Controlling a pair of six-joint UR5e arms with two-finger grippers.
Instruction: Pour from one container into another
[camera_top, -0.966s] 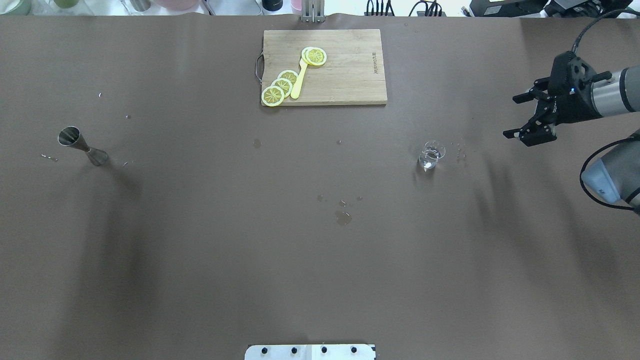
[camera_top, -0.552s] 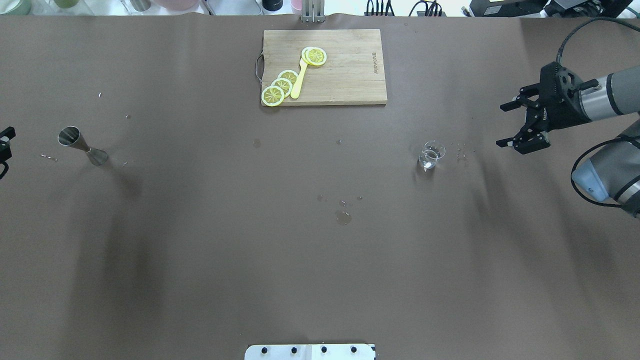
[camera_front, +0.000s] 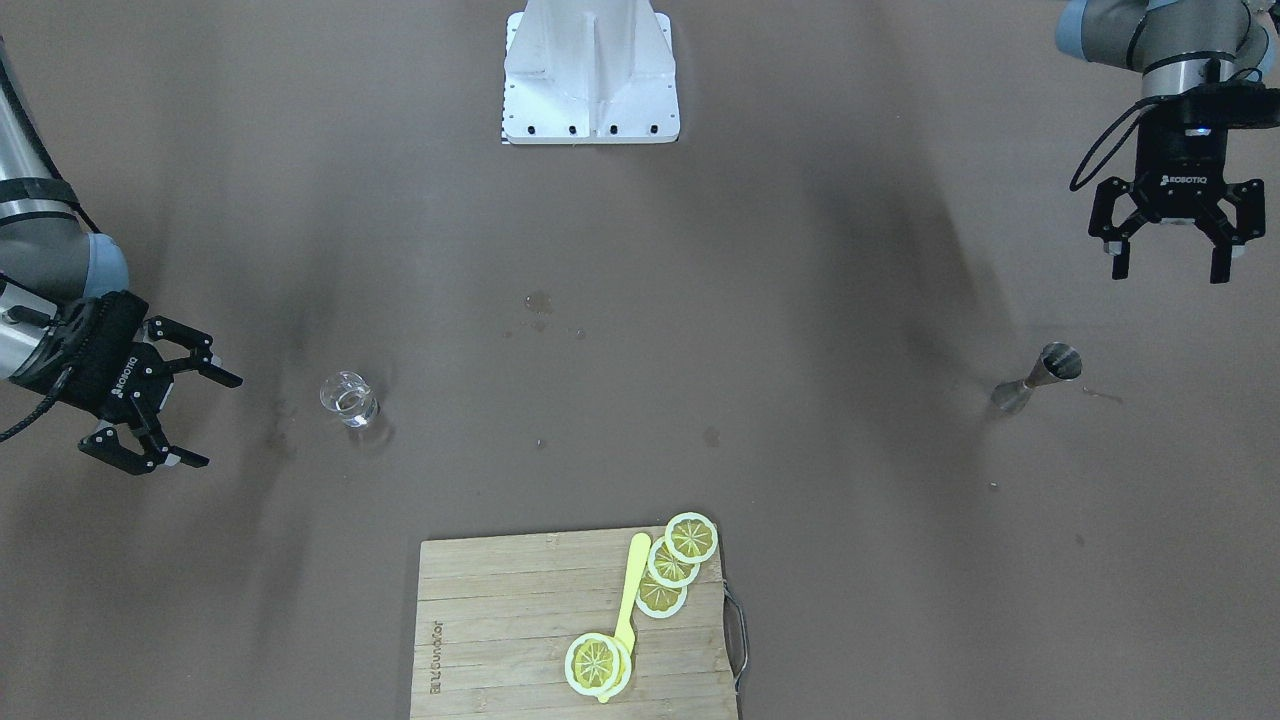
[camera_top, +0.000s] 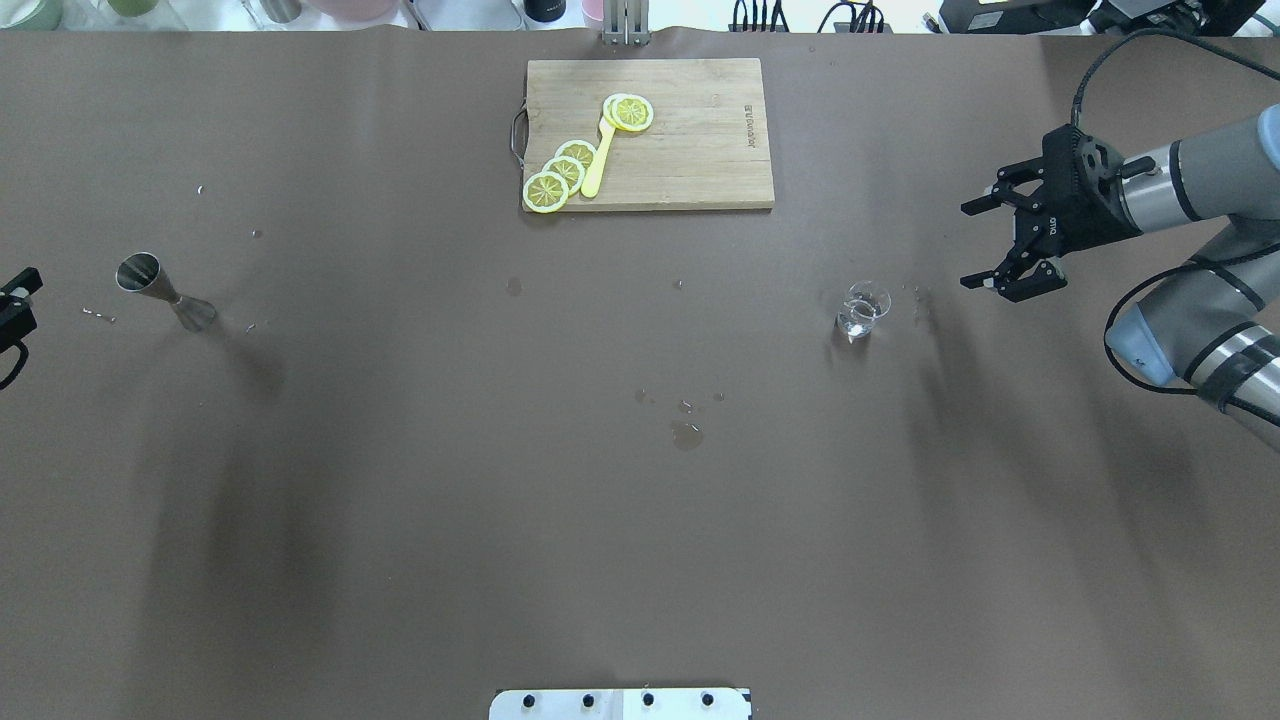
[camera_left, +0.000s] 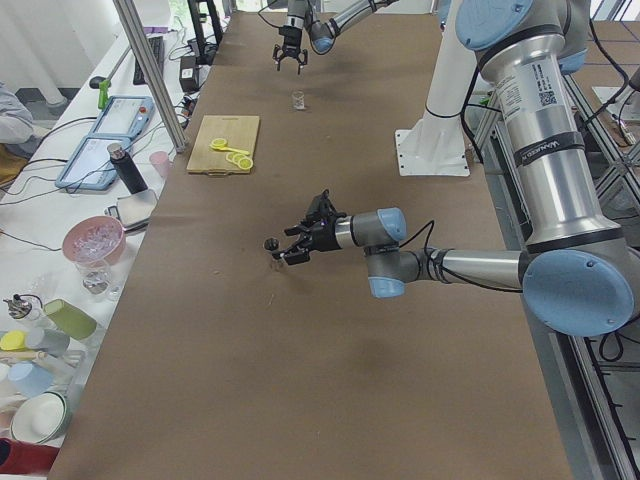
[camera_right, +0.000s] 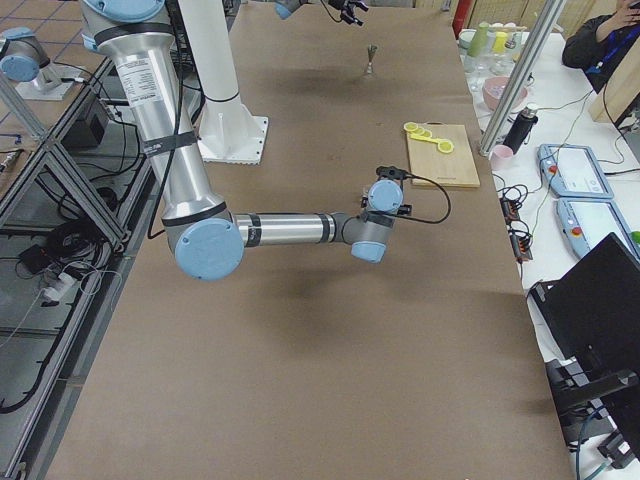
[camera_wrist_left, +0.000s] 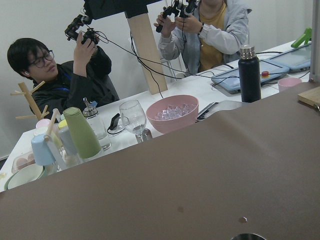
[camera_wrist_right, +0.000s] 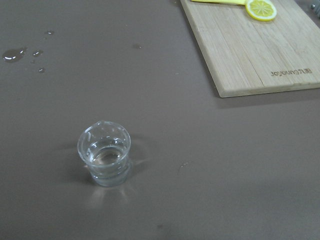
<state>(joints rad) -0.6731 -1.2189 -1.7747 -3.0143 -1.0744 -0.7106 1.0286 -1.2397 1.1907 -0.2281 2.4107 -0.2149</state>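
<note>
**Both grippers spread and empty, glass and jigger standing free**

Closest to the robot's base plate (camera_top: 620, 703), a few water spots (camera_top: 686, 434) lie on the brown table (camera_top: 400, 520) near its middle.

Further out, on the robot's right, a small glass (camera_top: 862, 308) stands upright with a little clear liquid in the bottom. The right gripper (camera_top: 972, 247) is off to its outer side, fingers wide apart and holding nothing, with the opening turned toward the glass. The glass is clear of the jaws, not between them, with bare table between the two. The right wrist view shows it low and left of centre.

At about the same depth on the robot's left, a steel jigger (camera_top: 165, 292) stands upright by itself. The left gripper (camera_front: 1168, 270) hangs outboard of it, fingers splayed and gripping nothing. The jigger is outside the jaws, toward the table's middle. Only the jigger's rim shows, at the bottom edge of the left wrist view.

Beyond both, at the far middle of the table, a wooden cutting board (camera_top: 690, 150) carries lemon slices (camera_top: 546, 191) and a yellow knife (camera_top: 598, 160).

Past the table's edge, a pink bowl (camera_wrist_left: 172, 112), cups and a dark bottle (camera_wrist_left: 249, 72) stand on a side bench. Two operators sit behind it.
</note>
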